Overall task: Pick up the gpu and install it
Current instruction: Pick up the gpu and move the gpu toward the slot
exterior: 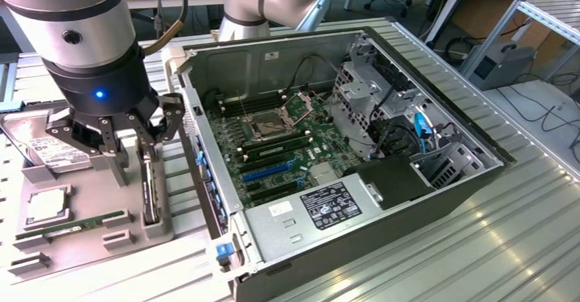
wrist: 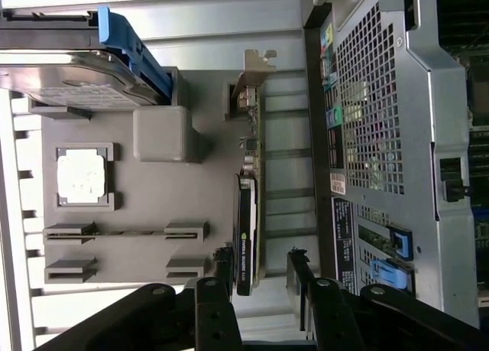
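Observation:
The gpu (exterior: pixel 149 183) stands on its long edge in a slot of the grey parts tray (exterior: pixel 86 254), just outside the open computer case (exterior: pixel 363 146). In the wrist view the gpu (wrist: pixel 247 206) appears edge-on, dark, with its silvery bracket (wrist: pixel 253 68) at the far end. My gripper (exterior: pixel 129 144) hangs right above the card's rear part. The gripper (wrist: pixel 260 278) is open, one black finger (wrist: pixel 222 268) on each side of the card's near end, with small gaps to the card.
The tray also holds a hard drive (exterior: pixel 53 149), a square CPU (exterior: pixel 47 207) and a green memory stick (exterior: pixel 73 226). Inside the case, the motherboard (exterior: pixel 272 146) has blue and black slots (exterior: pixel 267 170). The case wall (wrist: pixel 382 137) rises close beside the card.

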`<state>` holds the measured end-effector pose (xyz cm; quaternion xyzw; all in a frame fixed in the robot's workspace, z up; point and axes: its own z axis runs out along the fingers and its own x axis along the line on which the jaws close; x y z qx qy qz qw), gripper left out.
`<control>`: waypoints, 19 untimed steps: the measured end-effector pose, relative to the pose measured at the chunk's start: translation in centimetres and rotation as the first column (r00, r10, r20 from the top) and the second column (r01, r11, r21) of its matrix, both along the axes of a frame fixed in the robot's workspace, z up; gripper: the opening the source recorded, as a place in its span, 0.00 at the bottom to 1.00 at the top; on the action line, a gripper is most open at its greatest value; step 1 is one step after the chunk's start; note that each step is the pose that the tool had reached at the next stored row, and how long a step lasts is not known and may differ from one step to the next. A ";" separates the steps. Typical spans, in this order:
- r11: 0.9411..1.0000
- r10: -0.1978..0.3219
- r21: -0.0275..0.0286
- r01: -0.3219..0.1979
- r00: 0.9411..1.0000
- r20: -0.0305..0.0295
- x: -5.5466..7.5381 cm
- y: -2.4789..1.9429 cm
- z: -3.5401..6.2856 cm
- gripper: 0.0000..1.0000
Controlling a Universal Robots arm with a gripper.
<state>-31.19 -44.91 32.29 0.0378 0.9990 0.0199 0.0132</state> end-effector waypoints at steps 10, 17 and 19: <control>1.000 0.000 0.000 0.000 1.000 0.000 0.0 0.00 -0.38 0.42; 1.000 0.000 0.000 0.000 1.000 0.000 0.0 0.00 -0.63 0.42; 1.000 0.000 0.000 0.000 1.000 0.000 0.0 0.00 -0.71 0.42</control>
